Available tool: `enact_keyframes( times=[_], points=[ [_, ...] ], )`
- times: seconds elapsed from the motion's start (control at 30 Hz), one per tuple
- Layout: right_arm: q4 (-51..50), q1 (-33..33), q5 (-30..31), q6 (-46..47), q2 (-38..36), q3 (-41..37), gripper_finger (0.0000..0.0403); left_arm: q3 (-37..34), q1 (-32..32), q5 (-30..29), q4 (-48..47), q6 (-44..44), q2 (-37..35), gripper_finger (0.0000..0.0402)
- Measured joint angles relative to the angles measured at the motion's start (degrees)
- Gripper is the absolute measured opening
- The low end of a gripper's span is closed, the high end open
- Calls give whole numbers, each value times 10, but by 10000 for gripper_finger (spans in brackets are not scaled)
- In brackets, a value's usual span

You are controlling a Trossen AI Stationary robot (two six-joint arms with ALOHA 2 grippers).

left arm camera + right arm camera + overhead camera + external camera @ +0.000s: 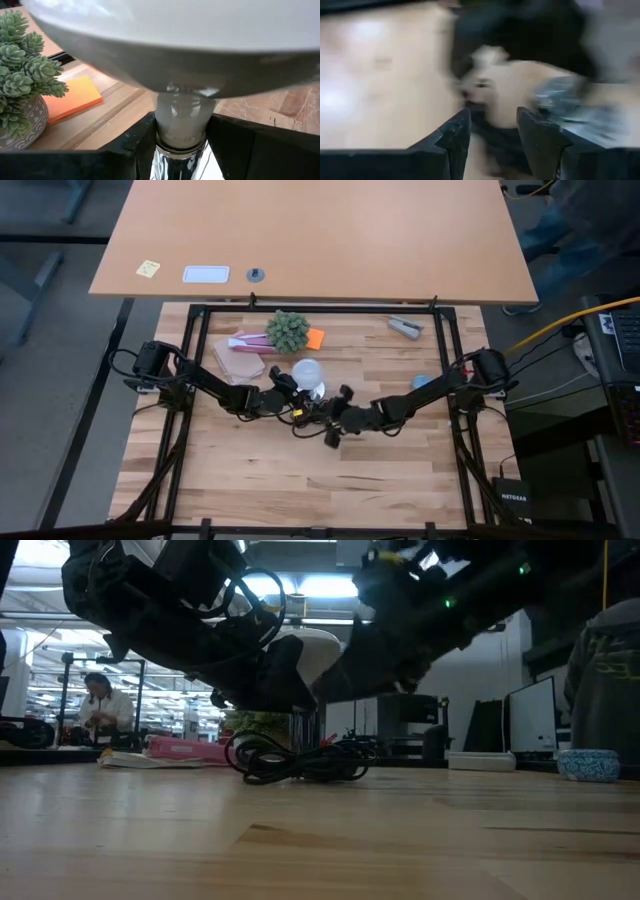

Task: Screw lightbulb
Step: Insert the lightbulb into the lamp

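Lightbulb [180, 125] at centre of high view, above counter [400, 470]. Left gripper [181, 135] fingers clamp bulb neck, steadying for threading. Right gripper [492, 131] adjacent, fingers parted, nothing visibly held; moving quickly.

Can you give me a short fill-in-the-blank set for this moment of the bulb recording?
1. The left gripper is shut on the neck of the ____.
2. Beside the potted plant lies a sticky pad coloured ____.
3. In the high view both grippers meet near the table's ____, the right gripper beside the left.
4. In the low view a coiled black ____ lies on the table under the arms.

Missing words: lightbulb; orange; middle; cord
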Motion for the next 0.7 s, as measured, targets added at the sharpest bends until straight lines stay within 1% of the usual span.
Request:
enact_keyframes(
  times=[0.03, 0.1, 0.2, 0.3, 0.47, 0.7],
  points=[
    [13, 0, -29, 5, 3, 1, 168, 0, 0, 0, 0, 0, 0, 150],
    [29, 1, -58, 13, 13, 0, 168, 0, 0, 0, 0, 0, 0, 150],
    [38, 1, -62, 15, 34, 0, 168, 0, 0, -2, 0, 0, 0, 150],
    [37, 0, -45, 17, 64, 0, 168, 0, 0, -2, 0, 0, 0, 150],
    [39, 2, 7, 19, 99, 1, 168, 0, 0, -6, -1, 0, 0, 150],
    [-33, 1, 129, 31, 103, 0, 168, 0, 1, -10, -2, 1, 0, 150]
  ],
)
